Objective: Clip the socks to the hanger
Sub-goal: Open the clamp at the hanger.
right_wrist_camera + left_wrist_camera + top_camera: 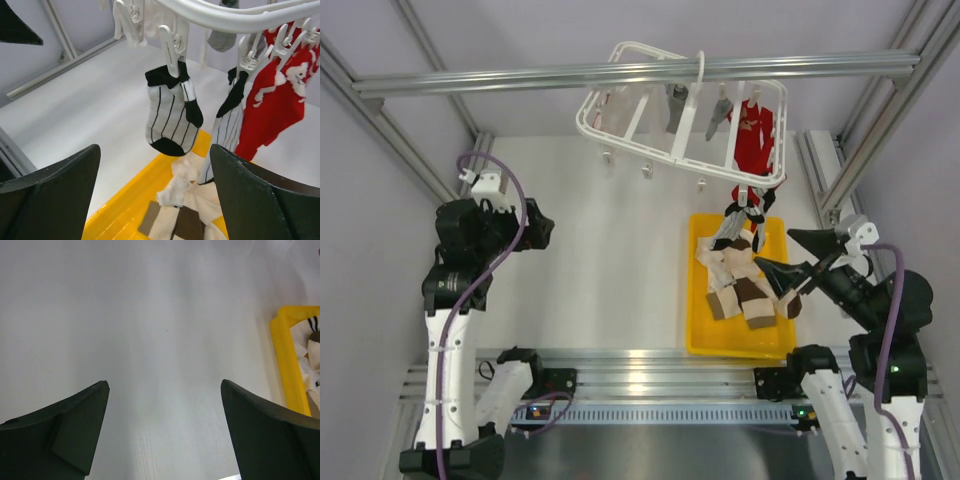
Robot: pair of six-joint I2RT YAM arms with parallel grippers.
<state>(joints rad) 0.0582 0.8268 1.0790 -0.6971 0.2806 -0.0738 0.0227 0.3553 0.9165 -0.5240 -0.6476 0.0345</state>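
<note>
The right gripper [772, 248] hangs with its jaws spread wide and nothing between them, above the yellow tray [692, 300]; the socks [740, 285] lie heaped in that tray, just at its 7 o'clock in the top view; the hanger [672, 158] is up at its 11 o'clock, a striped sock [170, 120] and a red garment [280, 100] clipped to it; the left gripper [164, 382], equally wide and empty, sits over the white table [150, 315], the tray at its 3 o'clock.
</note>
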